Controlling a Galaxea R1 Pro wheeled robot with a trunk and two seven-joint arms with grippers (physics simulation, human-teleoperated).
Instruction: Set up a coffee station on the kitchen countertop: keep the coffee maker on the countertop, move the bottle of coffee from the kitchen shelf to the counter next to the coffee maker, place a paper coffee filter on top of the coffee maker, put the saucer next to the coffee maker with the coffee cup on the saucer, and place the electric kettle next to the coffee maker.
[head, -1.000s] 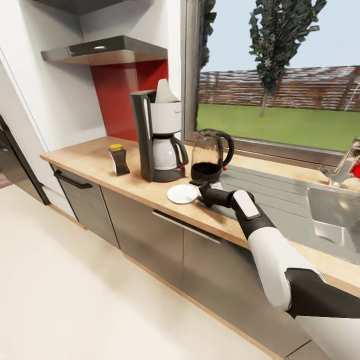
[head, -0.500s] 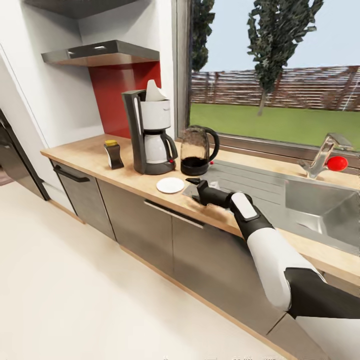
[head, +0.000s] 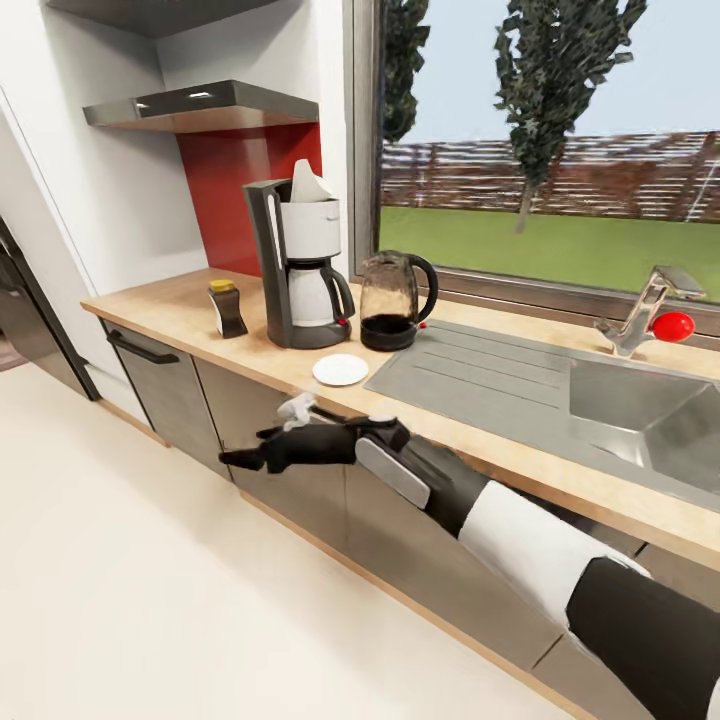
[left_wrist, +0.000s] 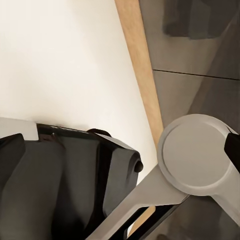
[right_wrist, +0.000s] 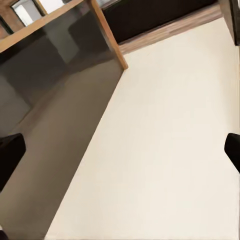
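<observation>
The right end effector (head: 245, 458) has left the table (head: 180, 310) and now hangs in front of the cabinet doors, below the table's front edge. Its fingers seem to be apart with nothing between them. The saucer (head: 340, 369) lies alone near the front edge, just beside the coffee maker (head: 298, 268), which carries the paper filter (head: 309, 183). The kettle (head: 394, 300) and coffee bottle (head: 227, 308) flank the maker. I judge that the cup remains to be fetched.
</observation>
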